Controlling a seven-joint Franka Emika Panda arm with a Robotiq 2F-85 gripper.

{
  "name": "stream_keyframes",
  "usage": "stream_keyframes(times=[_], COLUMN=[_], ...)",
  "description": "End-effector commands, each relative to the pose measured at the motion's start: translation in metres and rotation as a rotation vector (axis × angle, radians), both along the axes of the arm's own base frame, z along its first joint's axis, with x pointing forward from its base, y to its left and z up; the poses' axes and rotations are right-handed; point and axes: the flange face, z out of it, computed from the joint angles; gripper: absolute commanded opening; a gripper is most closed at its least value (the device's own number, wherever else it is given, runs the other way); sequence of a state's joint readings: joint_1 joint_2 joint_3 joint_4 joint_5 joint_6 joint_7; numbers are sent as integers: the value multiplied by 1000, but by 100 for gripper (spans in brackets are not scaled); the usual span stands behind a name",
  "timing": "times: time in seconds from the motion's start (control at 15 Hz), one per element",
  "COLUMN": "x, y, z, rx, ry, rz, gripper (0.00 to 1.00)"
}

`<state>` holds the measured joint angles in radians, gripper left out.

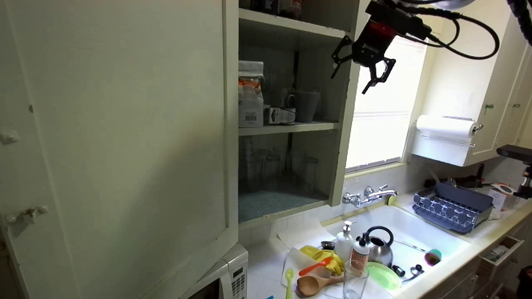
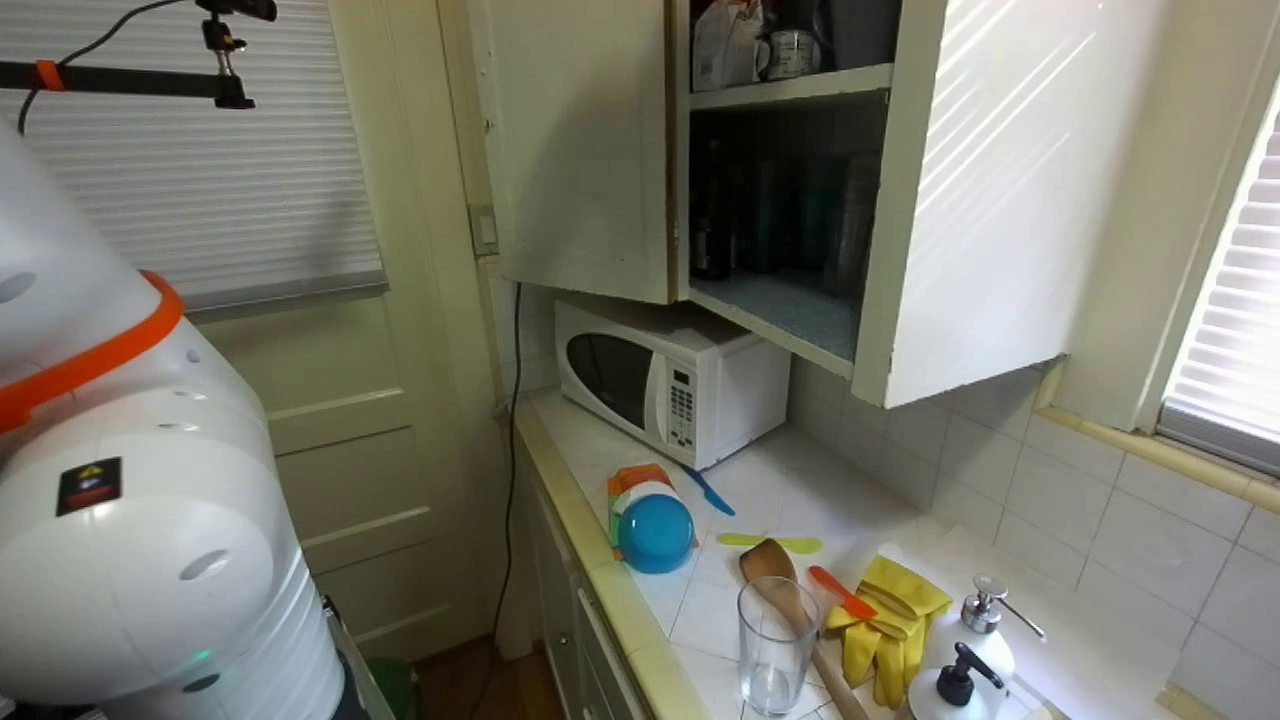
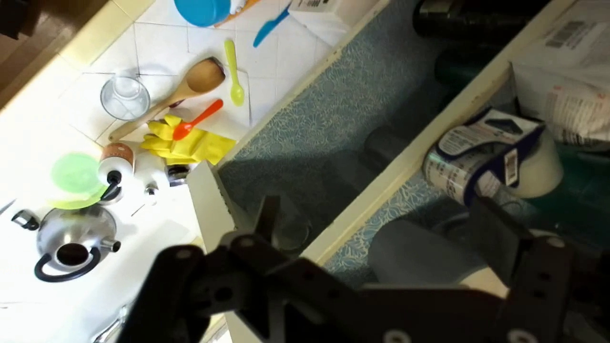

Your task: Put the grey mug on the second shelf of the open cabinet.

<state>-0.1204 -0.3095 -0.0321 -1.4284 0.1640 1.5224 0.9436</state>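
Observation:
The grey mug stands upright on a middle shelf of the open cabinet, at that shelf's window-side end. In an exterior view its grey side shows at the top edge. In the wrist view the mug lies between the finger lines, partly covered by the gripper body. My gripper is open and empty, above the mug's level and out by the cabinet's window-side edge. In the wrist view its fingers are wide apart. The wide cabinet door stands open.
Beside the mug are a small box and a white bag. Glasses stand on the blue-lined bottom shelf. Below are a microwave, a glass, yellow gloves, soap bottles and a kettle.

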Motion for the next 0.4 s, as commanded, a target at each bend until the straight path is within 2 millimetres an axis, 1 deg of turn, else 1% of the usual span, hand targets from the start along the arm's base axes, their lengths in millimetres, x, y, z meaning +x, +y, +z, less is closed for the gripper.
stream_keyframes(times=[0.0, 0.07, 0.13, 0.2, 0.33], x=[-19, -19, -4, -5, -7], y=[-10, -13, -12, -15, -16], z=[-45, -55, -32, -42, -51], rx=[81, 96, 47, 59, 69], ry=[30, 40, 39, 50, 58], rz=[174, 219, 130, 160, 186], gripper=[100, 100, 100, 100, 100])
